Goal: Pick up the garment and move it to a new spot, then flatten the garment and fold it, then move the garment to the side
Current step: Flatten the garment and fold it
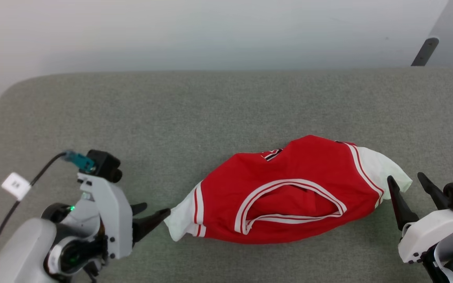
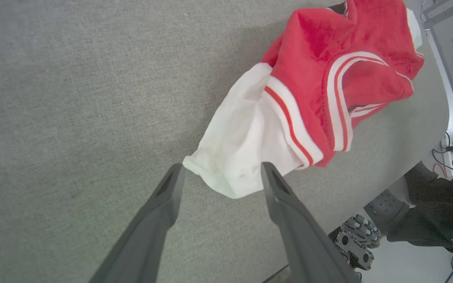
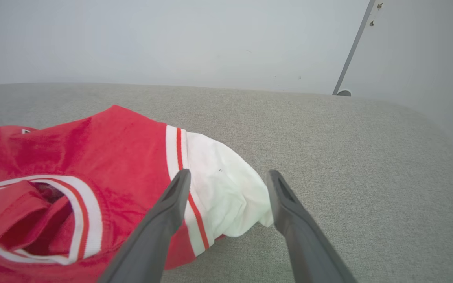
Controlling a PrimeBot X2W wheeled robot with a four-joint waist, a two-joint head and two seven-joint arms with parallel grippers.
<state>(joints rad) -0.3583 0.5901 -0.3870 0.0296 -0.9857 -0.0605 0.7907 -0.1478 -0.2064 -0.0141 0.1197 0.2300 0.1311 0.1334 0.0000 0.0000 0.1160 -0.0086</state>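
Head view: a crumpled red jersey shirt [image 1: 289, 188] with white short sleeves and white-and-red striped trim is seen lying on the grey-green fabric-covered tabletop [image 1: 210, 102], right of centre and towards the near edge, with its striped neck opening [image 1: 289, 204] turned upward. The left end effector [image 1: 158, 208] is held wide and empty, its dark fingers pointed at the left white sleeve [image 1: 181, 220]. In the left wrist view the hem of that sleeve [image 2: 242, 145] is framed between the spread fingers of the end effector [image 2: 221, 167], though whether a fingertip touches the cloth cannot be told. The right end effector [image 1: 405, 177] is likewise spread wide, with nothing gripped, and is placed just beside the right white sleeve [image 1: 380, 165]. In the right wrist view this sleeve [image 3: 226, 196] is seen between the fingers of the open end effector [image 3: 228, 173].
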